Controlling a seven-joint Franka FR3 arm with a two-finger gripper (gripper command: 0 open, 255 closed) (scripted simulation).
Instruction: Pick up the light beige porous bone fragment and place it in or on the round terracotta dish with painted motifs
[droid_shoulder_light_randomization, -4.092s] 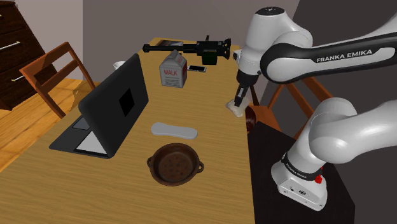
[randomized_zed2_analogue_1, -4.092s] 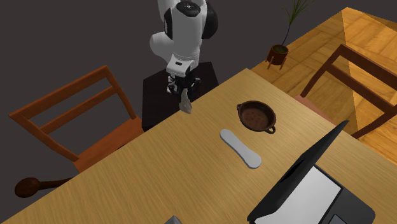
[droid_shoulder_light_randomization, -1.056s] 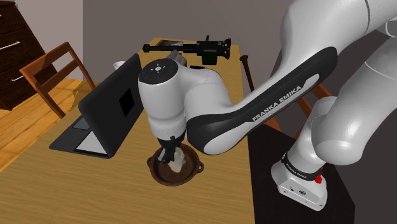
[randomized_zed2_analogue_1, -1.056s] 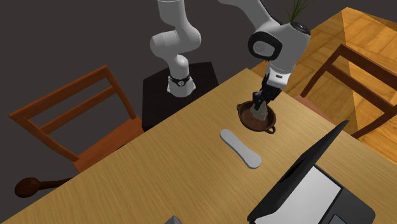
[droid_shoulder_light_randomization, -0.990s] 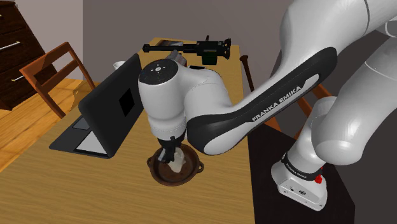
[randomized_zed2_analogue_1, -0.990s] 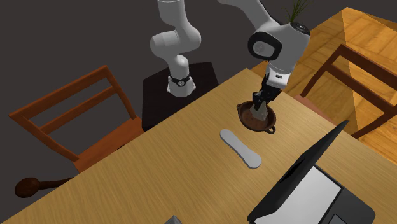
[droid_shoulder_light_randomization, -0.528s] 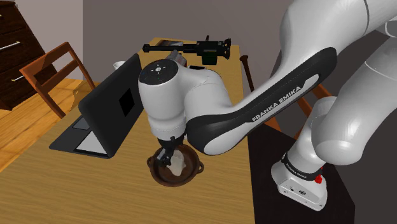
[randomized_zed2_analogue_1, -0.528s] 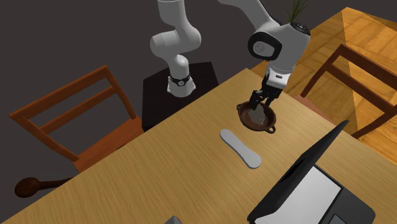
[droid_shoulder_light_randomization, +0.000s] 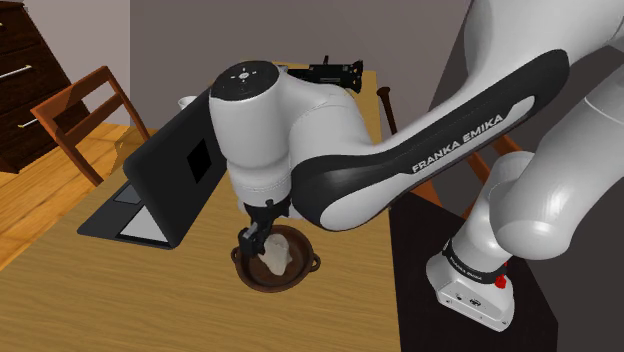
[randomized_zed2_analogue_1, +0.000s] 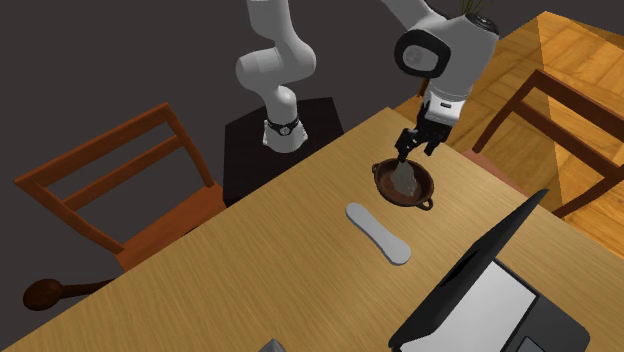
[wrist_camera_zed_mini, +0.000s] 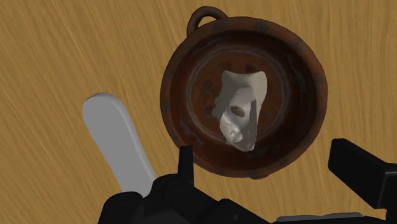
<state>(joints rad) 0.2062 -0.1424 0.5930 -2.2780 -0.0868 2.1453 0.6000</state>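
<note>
Shoulder view: wooden table (droid_shoulder_light_randomization: 130, 300) holds laptop (droid_shoulder_light_randomization: 172, 168) and dish (droid_shoulder_light_randomization: 302, 279); chair (droid_shoulder_light_randomization: 85, 108) beside.

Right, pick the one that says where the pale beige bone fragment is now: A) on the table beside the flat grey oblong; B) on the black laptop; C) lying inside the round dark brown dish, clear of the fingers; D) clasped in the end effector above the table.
C: the pale beige bone fragment lies inside the round dark brown dish, and the black end effector is open above it.
</note>
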